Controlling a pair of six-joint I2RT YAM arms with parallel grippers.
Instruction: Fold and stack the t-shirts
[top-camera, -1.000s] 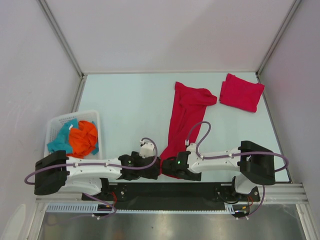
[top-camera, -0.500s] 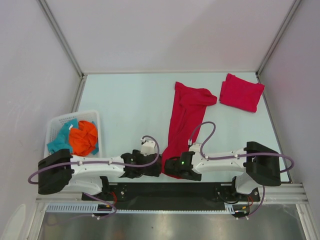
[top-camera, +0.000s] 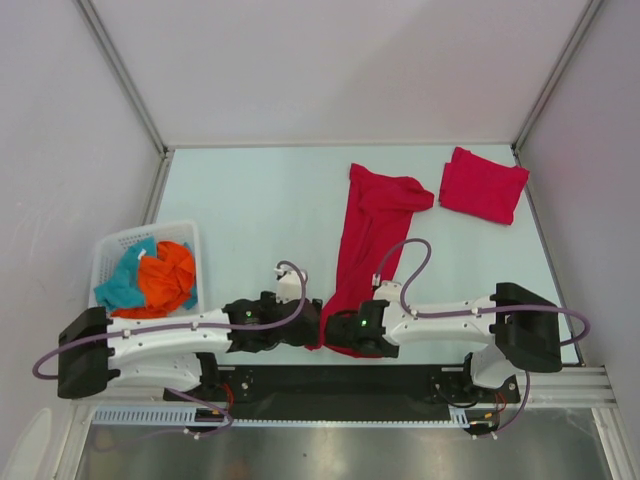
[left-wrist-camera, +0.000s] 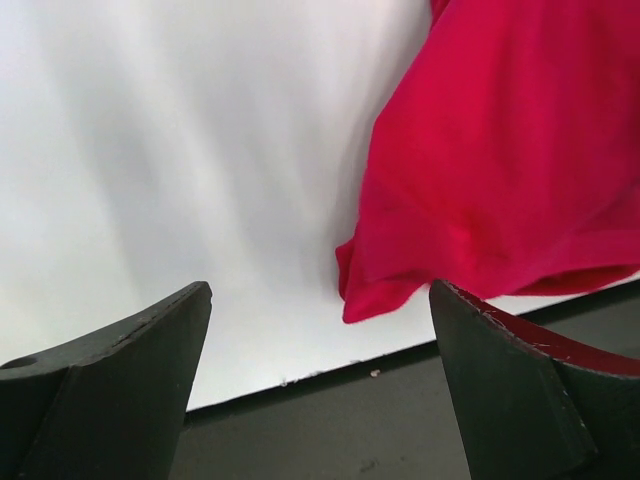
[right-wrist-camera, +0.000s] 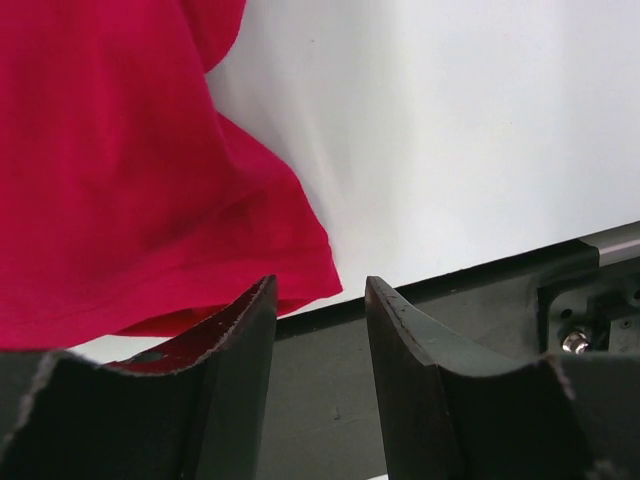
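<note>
One t-shirt (top-camera: 483, 185) lies folded just right of the long t-shirt (top-camera: 368, 240), which you have yet to finish and stack. At its near hem, your left gripper (left-wrist-camera: 320, 290) gapes wide and your right gripper (right-wrist-camera: 320, 285) stands narrow, both empty.

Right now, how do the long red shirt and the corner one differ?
The long t-shirt lies stretched out, unfolded; the corner t-shirt is folded compactly. The long t-shirt reaches the near edge of the table; the corner t-shirt sits by the far edge. Both are plain red.
</note>
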